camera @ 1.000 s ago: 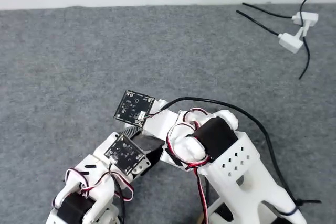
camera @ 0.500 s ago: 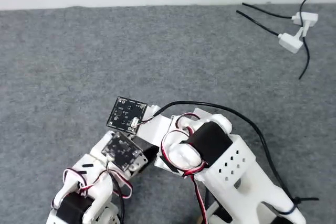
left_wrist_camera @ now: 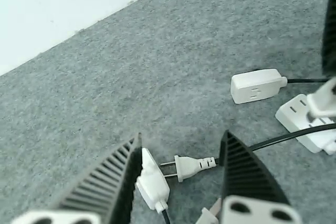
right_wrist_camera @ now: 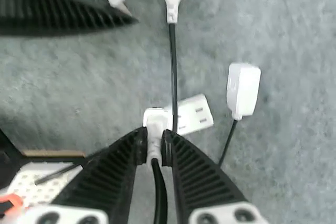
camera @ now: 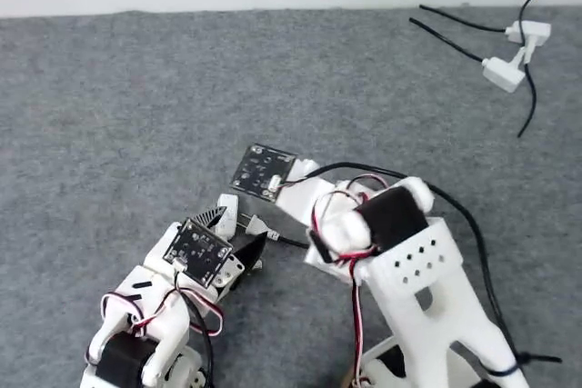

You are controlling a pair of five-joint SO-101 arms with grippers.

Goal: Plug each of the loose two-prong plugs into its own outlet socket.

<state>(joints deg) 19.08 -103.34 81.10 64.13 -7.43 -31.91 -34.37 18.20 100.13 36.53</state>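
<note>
My left gripper [left_wrist_camera: 182, 139] stands open low over the grey carpet. A loose white two-prong plug [left_wrist_camera: 187, 167] on a black cord lies between its black ribbed fingers [left_wrist_camera: 118, 179], prongs toward a white outlet socket by one finger. The same plug [camera: 249, 223] lies just ahead of the left arm. My right gripper [right_wrist_camera: 154, 132] is shut on a white plug [right_wrist_camera: 153, 124] held above a white outlet socket [right_wrist_camera: 191, 114]. Another socket [right_wrist_camera: 242, 88] on its own cord lies beside it, also seen from the left wrist [left_wrist_camera: 256, 85].
Two more white connectors [camera: 503, 73] with black cords lie at the far right back of the carpet, near the pale wall. The right arm [camera: 409, 261] stands close beside the left arm [camera: 155, 315]. Open carpet stretches to the left and back.
The right arm has swung to the right and back, uncovering the left gripper's fingers and the loose plug. The left arm has shifted slightly forward.
</note>
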